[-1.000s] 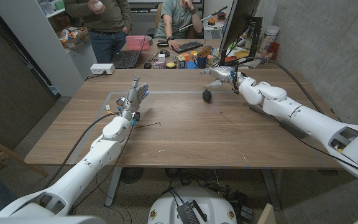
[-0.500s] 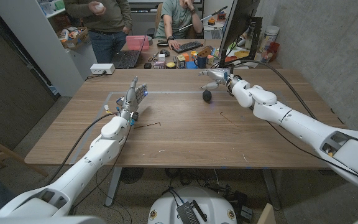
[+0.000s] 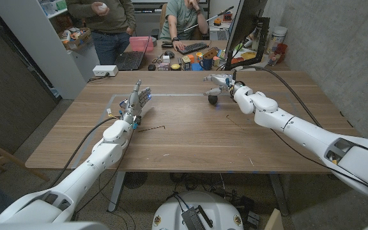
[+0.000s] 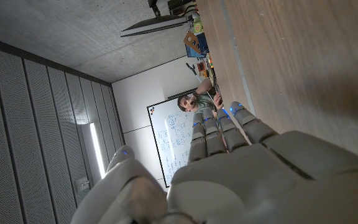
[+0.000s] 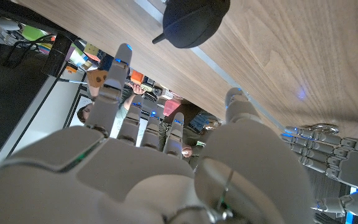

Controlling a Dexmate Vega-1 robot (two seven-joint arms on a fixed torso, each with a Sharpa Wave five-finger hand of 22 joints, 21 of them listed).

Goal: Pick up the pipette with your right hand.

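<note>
Head view first: the pipette (image 3: 213,96), showing as a black bulb, sits on the wooden table (image 3: 190,144) toward the far side, right of the middle. The right hand (image 3: 225,82) is just beyond it and very close, fingers stretched out and holding nothing; whether a fingertip touches the bulb I cannot tell. Over on the left, the left hand (image 3: 137,101) stands upright on its edge, fingers straight and close together, well apart from the pipette. Two people (image 3: 185,18) are at a cluttered desk behind the table.

Left wrist view: the left hand (image 4: 241,168) shows its fingers (image 4: 219,130) pressed side by side, nothing in them.

Right wrist view: the right hand (image 5: 166,155) has its fingers (image 5: 114,78) spread and empty, the pipette's dark bulb (image 5: 194,22) lying on the wood just past the fingertips.
</note>
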